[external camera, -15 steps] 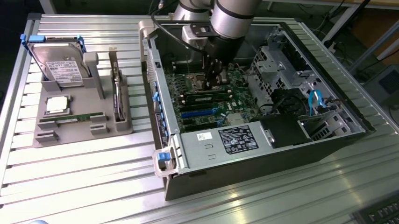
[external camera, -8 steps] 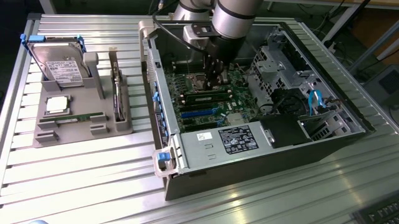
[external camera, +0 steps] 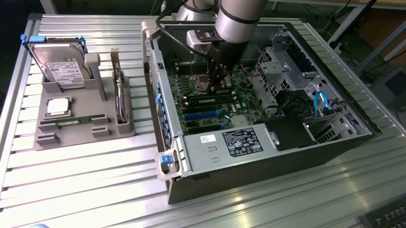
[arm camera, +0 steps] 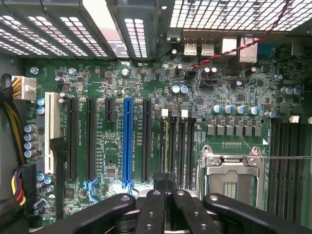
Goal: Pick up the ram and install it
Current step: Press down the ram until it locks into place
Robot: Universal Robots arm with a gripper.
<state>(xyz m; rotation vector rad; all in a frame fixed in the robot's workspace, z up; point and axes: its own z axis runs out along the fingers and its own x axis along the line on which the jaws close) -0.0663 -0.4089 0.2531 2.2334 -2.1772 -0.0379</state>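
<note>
A green ram (external camera: 211, 100) stands on edge in a slot of the motherboard (external camera: 238, 116) inside the open computer case (external camera: 266, 156). My gripper (external camera: 219, 88) reaches down into the case with its fingertips just above that stick; whether they touch it I cannot tell. In the wrist view the black fingers (arm camera: 155, 209) are pressed together over the row of dark memory slots (arm camera: 178, 146), with nothing visible between them. A second ram (external camera: 66, 121) lies in the grey tray (external camera: 82, 137) on the exterior view's left.
The tray also holds a silver processor chip (external camera: 58, 106) and a hard drive (external camera: 62, 66). An empty processor socket (arm camera: 233, 175) sits beside the slots. A blue expansion slot (arm camera: 127, 141), cables (external camera: 320, 104), drive cage (external camera: 279, 61) and case walls crowd the gripper.
</note>
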